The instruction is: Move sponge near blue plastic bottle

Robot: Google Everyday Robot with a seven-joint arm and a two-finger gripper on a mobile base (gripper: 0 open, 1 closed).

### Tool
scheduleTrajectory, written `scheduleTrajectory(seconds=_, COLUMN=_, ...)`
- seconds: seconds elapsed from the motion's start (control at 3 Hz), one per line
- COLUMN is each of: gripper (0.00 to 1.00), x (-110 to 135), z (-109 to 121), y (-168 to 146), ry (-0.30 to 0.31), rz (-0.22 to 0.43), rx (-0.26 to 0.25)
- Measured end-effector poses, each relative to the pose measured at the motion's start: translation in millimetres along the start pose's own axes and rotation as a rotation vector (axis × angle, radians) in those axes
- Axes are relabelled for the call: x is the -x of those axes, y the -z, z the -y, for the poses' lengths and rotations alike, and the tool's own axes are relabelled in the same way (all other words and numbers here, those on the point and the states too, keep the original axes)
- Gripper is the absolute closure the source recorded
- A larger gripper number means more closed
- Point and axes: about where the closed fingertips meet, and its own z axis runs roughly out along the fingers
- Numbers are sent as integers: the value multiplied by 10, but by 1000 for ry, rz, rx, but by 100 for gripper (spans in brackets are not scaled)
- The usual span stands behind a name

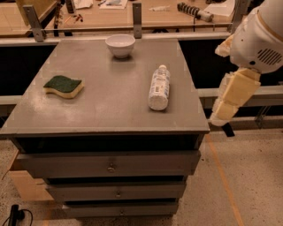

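The sponge (63,85), dark green on top with a yellow base, lies flat on the left side of the grey tabletop (110,110). The blue plastic bottle (159,88), pale with a white cap and a speckled label, lies on its side right of centre, cap pointing away. My gripper (223,112) hangs off the right edge of the table, pointing down, well above the tabletop and to the right of the bottle. It holds nothing that I can see and is far from the sponge.
A white bowl (120,45) stands at the far middle of the table. Below the top are several drawers (110,165). A wooden workbench (132,13) with tools runs behind the table. Speckled floor (247,185) lies to the right.
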Motion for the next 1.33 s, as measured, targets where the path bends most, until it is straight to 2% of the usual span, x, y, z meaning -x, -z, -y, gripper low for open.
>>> scheduleTrajectory(seconds=0.67, gripper=0, x=1645, z=-65, y=-150, ry=124, rz=255, rx=41)
scheduleTrajectory(seconds=1.0, gripper=0, x=1645, z=-65, y=-150, ry=124, rz=255, rx=41)
scheduleTrajectory(seconds=1.33, gripper=0, x=1817, z=91, y=-299, ry=108, rz=298, rx=13)
